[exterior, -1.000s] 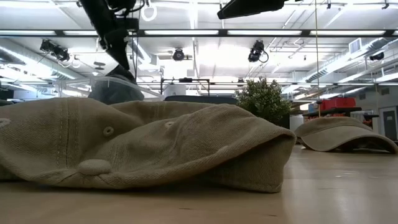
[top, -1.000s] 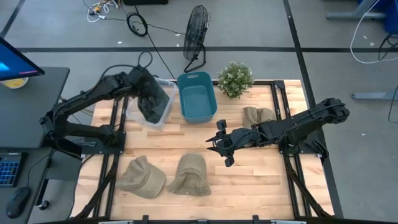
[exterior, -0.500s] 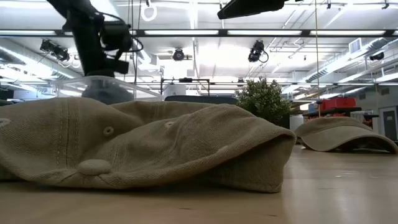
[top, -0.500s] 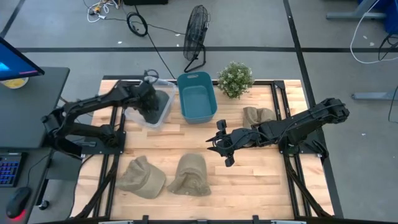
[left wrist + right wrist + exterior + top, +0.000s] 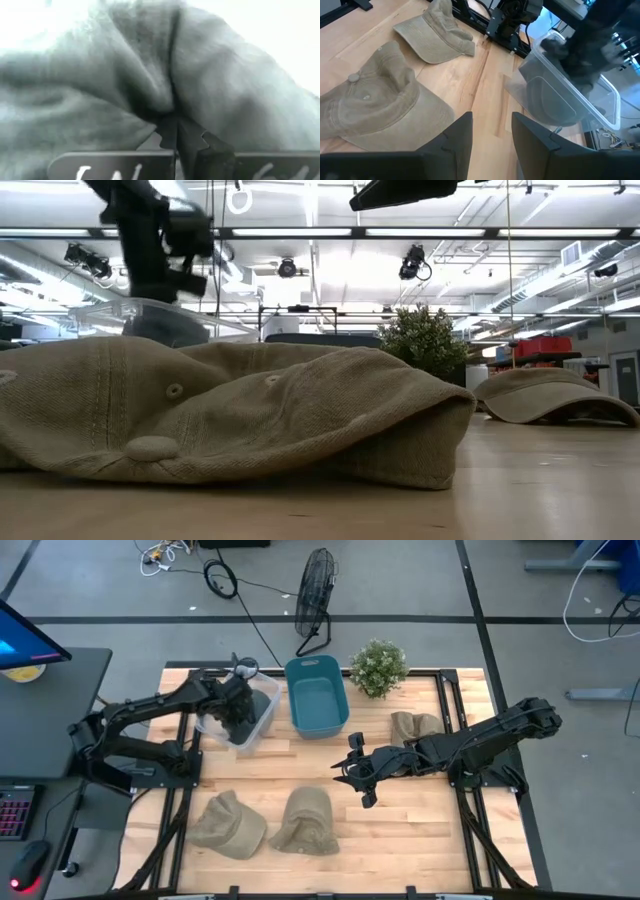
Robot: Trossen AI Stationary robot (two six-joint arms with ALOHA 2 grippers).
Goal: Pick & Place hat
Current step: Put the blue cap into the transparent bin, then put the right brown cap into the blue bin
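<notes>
Placing a grey hat in the clear bin.
Left end effector (image 5: 238, 712) pinches the grey hat (image 5: 150, 75) inside the clear bin (image 5: 262, 690) near the table's back-left corner; release seems next. Right end effector (image 5: 352, 773), spread, waits mid-table.

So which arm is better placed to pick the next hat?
Right. Its gripper is open and free, near the middle hat; the left gripper is in the clear bin, shut on a dark hat.
</notes>
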